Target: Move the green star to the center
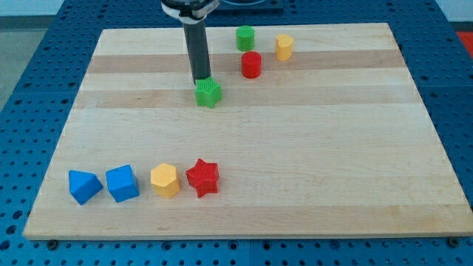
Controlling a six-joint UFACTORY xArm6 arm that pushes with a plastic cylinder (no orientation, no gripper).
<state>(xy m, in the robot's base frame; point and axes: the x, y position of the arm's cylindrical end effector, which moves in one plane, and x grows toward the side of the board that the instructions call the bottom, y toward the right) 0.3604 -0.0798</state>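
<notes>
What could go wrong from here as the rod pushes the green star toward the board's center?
My tip touches the green star-shaped block at its upper-left edge, off centre, so the star may spin or slip sideways. A push continued toward the view's bottom could overshoot the wooden board's center.

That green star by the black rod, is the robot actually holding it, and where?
Nothing is held. My tip has no end effector to grasp with; it only presses against the green star at its top-left edge, pushing it.

Single view, raised in front of the wooden board [295, 148], angled downward, whole board in frame
</notes>
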